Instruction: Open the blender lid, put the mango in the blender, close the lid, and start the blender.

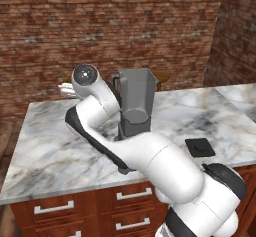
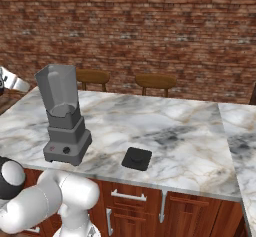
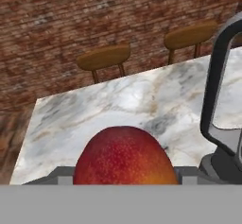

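Observation:
The grey blender (image 1: 135, 101) stands on the marble counter (image 1: 45, 146) with its jar open at the top. Its boxy base (image 2: 66, 146) faces the counter's front edge. The black blender lid (image 2: 137, 158) lies flat on the counter to the right of the blender, apart from it. In the hand view, a red-orange mango (image 3: 124, 152) sits close to the camera, above the counter, with my gripper (image 3: 124, 176) shut on it. The jar's handle (image 3: 215, 95) rises at the right of that view. My gripper (image 1: 66, 89) hovers just left of the blender jar.
Two wooden stools (image 2: 155, 81) (image 2: 92, 75) stand behind the counter in front of a brick wall. Drawers (image 1: 132, 195) run below the counter's front edge. The counter's left end (image 3: 33, 124) lies close to the gripper. Open marble (image 2: 175, 126) stretches to the right of the lid.

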